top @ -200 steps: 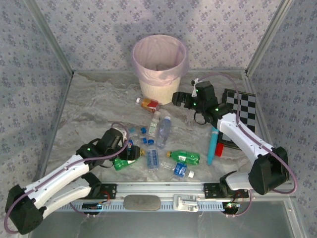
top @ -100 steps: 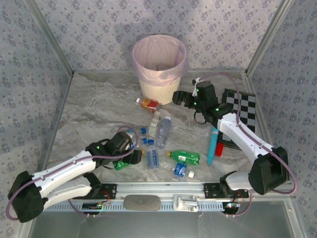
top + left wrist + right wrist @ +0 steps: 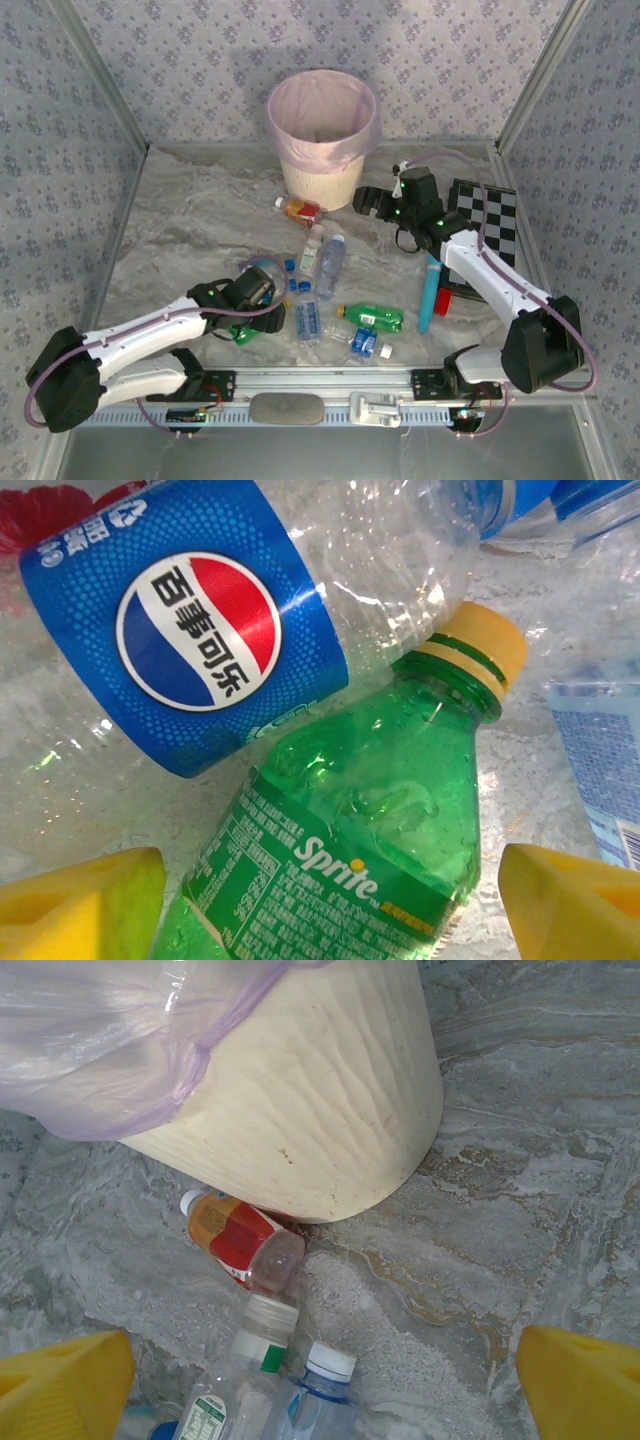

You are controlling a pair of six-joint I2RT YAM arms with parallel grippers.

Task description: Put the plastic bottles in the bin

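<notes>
Marble tabletop (image 3: 180, 220), green Sprite bottle (image 3: 370, 820) between left fingers (image 3: 80, 900), parted, unclamped, right fingers (image 3: 60, 1380) wide apart, empty

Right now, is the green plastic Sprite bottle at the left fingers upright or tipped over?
Tipped over: the green plastic Sprite bottle lies on its side between the left fingers, cap on.

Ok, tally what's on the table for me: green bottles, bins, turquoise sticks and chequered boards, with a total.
Green bottles: 2
Bin: 1
Turquoise stick: 1
Chequered board: 1
Total: 5
</notes>
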